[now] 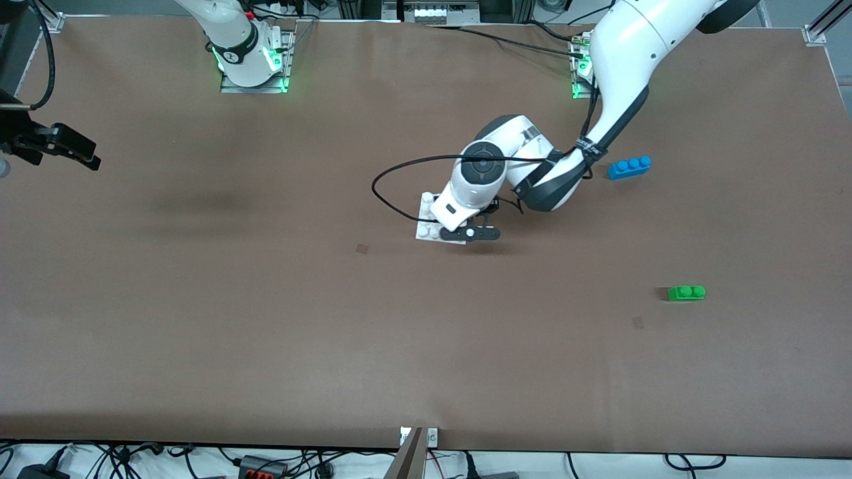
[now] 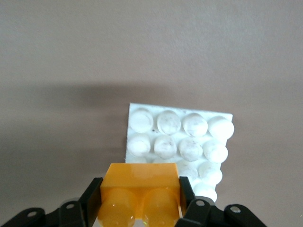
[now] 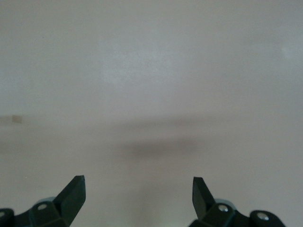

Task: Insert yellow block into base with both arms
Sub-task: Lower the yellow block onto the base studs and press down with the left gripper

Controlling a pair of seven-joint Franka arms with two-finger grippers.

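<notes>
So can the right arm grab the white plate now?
Probably not yet. The left gripper is shut on the yellow block right over the white plate, with the left arm covering much of it. The right gripper waits open over bare table at the right arm's end.

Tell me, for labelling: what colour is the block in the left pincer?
Yellow-orange block, clearest in the left wrist view.

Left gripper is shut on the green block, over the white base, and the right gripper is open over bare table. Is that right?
Not quite. The left gripper is shut on the yellow block, not the green one, as the left wrist view shows. The green block lies untouched on the table. The rest stands: it is over the base, and the right gripper is open over bare table.
</notes>
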